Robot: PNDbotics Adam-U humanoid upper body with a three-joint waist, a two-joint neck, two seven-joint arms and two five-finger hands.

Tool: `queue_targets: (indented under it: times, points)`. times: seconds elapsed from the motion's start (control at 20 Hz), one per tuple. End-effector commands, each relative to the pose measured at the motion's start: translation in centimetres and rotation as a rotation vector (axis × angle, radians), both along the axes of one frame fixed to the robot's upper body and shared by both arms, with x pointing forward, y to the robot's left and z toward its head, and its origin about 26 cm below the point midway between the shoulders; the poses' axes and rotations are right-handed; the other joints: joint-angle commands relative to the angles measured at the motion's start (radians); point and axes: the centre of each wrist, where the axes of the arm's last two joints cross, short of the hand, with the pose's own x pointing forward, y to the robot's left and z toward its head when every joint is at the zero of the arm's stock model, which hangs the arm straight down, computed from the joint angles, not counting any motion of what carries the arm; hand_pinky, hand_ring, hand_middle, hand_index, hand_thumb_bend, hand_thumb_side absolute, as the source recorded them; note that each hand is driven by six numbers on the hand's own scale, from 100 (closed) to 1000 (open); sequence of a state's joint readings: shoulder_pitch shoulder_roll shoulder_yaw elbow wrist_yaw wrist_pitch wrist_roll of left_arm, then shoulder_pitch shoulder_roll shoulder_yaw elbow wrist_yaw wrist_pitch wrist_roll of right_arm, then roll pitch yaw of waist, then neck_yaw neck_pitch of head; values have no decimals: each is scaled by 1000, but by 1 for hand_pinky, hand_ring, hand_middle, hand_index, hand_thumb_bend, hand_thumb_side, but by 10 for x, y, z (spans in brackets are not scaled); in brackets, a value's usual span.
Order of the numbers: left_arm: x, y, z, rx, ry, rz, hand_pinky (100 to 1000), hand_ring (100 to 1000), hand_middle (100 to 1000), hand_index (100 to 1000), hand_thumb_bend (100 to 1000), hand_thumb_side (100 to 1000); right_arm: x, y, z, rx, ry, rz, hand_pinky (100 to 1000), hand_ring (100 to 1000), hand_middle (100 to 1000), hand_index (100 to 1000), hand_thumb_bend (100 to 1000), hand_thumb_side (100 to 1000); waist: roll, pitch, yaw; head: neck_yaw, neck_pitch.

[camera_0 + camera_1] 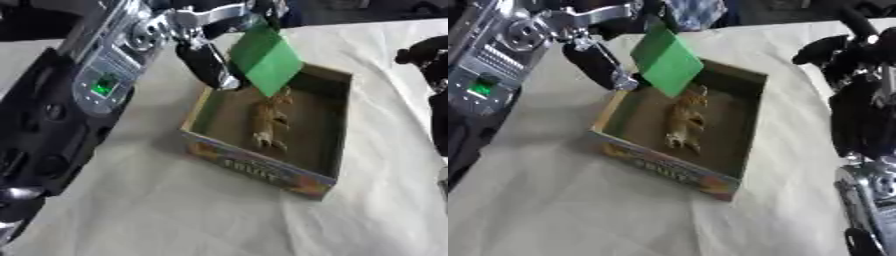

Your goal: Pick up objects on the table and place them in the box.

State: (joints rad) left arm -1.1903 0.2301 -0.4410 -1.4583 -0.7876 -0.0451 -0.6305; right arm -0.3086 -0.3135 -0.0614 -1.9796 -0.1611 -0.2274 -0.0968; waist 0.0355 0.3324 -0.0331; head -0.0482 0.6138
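Left hand pinches a thick green block, one corner pointing down, above the box holding a tan toy animal; right hand fingers curled, empty.

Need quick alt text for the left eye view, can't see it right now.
The left hand holds a green block over the open cardboard box, which already contains a tan toy animal. The box sits on a white cloth.

green block, brown box, tan toy, white cloth
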Motion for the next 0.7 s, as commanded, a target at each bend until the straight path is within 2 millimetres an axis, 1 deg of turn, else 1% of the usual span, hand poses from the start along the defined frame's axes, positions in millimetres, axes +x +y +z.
queue_targets:
  times: [0.05, 0.25, 0.4, 0.45, 0.5, 0.55, 0.6, 0.65, 0.7]
  points:
    - [2, -12, -7, 0, -38, 30, 225, 202, 1000, 122, 182, 100, -2, 0, 9, 0, -34, 4, 783, 605, 575, 921, 269, 1000, -3, -20, -3, 6, -6]
    - [8, -22, -25, 39, -84, 73, 237, 204, 1000, 133, 176, 100, -2, 1, 10, 0, -32, 10, 783, 604, 575, 922, 269, 1000, -2, -18, -5, 12, -8]
    - [12, -25, -34, 57, -100, 87, 264, 224, 1000, 178, 209, 100, -2, 2, 10, 1, -33, 13, 783, 604, 575, 922, 268, 1000, -2, -17, -7, 13, -9]
    - [13, -26, -36, 63, -105, 89, 290, 247, 1000, 200, 234, 100, -2, 2, 10, 2, -32, 13, 783, 604, 575, 922, 269, 1000, -2, -18, -7, 13, -9]
    - [14, -26, -37, 68, -111, 88, 346, 285, 1000, 258, 278, 100, -2, 2, 9, 2, -31, 14, 783, 604, 574, 922, 269, 1000, -2, -18, -7, 13, -10]
    - [13, -26, -37, 72, -124, 87, 414, 334, 1000, 320, 320, 145, -2, 2, 9, 2, -29, 14, 783, 604, 574, 922, 269, 1000, -2, -18, -6, 12, -11]
    - [13, -25, -36, 77, -140, 85, 511, 415, 1000, 419, 371, 240, -2, 2, 9, 2, -28, 14, 783, 604, 574, 922, 269, 1000, -1, -18, -5, 11, -11]
    - [12, -25, -35, 85, -158, 83, 557, 457, 1000, 458, 416, 330, -2, 2, 9, 2, -27, 14, 783, 604, 574, 922, 269, 1000, -1, -18, -4, 10, -11]
    - [11, -24, -34, 95, -179, 81, 608, 518, 1000, 540, 485, 450, -2, 2, 9, 2, -27, 14, 783, 604, 574, 922, 268, 1000, -1, -18, -4, 9, -12]
